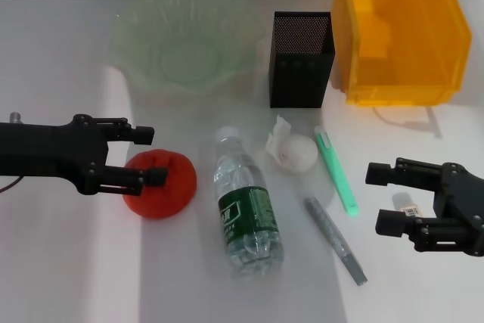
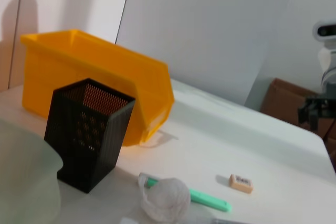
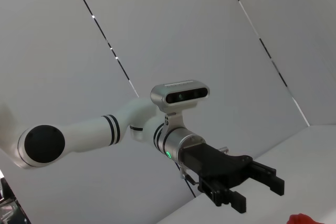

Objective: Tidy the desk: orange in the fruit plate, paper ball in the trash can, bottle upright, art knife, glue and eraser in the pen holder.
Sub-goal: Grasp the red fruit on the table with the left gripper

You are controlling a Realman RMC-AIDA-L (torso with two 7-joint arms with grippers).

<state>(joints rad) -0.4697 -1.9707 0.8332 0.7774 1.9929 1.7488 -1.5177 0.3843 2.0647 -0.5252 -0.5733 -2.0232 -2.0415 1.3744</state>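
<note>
Looking over the desk, I judge that none of the tidying is done yet. My left gripper [image 1: 149, 156] hangs with its fingers spread wide, one over the squat red-orange orange [image 1: 159, 183], the other past its back edge, and holds nothing; I cannot tell whether the fingers touch the fruit. The orange sits on the white table [image 1: 60, 262], well short of the wide pale green scalloped fruit plate [image 1: 178, 35], which has nothing in it.

The clear plastic bottle [image 1: 246, 206] with its dark green label lies on its side just beside the orange. The small white crumpled paper ball [image 1: 291, 149] rests near the bottle's cap, and the translucent yellow-orange trash can [image 1: 397, 32] shows no paper inside. A mint green pen-shaped tool [image 1: 336, 172] and a grey stick [image 1: 336, 240] lie flat on the table, so the black mesh pen holder [image 1: 301, 58] awaits its contents.

My right gripper [image 1: 380, 198] also stands open and empty, with the tiny beige eraser [image 1: 408, 206] on the table well below its fingers.
</note>
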